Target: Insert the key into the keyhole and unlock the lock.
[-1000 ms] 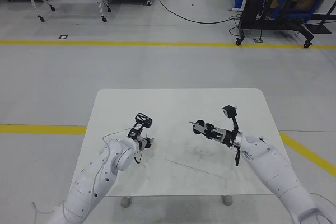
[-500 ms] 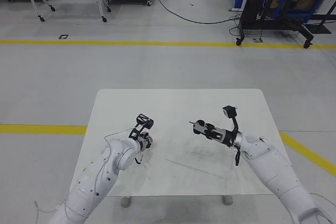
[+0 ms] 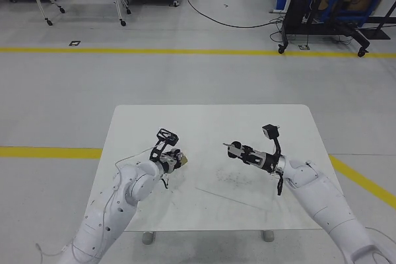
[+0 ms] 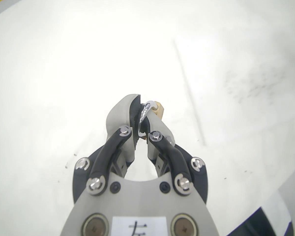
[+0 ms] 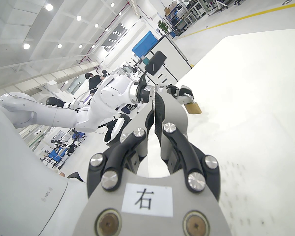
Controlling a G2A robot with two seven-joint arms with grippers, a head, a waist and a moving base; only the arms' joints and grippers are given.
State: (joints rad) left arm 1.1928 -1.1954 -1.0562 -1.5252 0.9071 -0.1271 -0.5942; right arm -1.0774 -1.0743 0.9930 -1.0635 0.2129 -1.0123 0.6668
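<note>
Over the left half of the white tabletop (image 3: 251,119), the left gripper (image 3: 172,160) holds a small brass padlock (image 3: 181,158). In the left wrist view its two fingers are pressed together on the silver shackle (image 4: 144,114) of the padlock, and the brass body sticks out past one fingertip, on the side toward the other arm. In the right wrist view the padlock hangs a little tilted under these fingertips, with a faint shadow just beside it. Whether its lower edge touches the surface, I cannot tell, and I cannot tell which way the keyhole faces. The right gripper (image 3: 231,148) is over the right half of the tabletop, well apart from the padlock and pointing toward it. Its fingers are closed pad against pad, and in the top view a thin grey tip, the key (image 3: 225,144), sticks out from between them in the direction of the padlock. A stretch of bare tabletop lies between the key and the padlock, so the key is not yet in the lock. Some dark scuff marks (image 3: 232,175) lie on the tabletop near the right gripper, on the robot's side of it, and a thin straight scratch (image 3: 218,195) runs slanted beside them. On the grey floor behind the tabletop runs a yellow line (image 3: 185,51).
</note>
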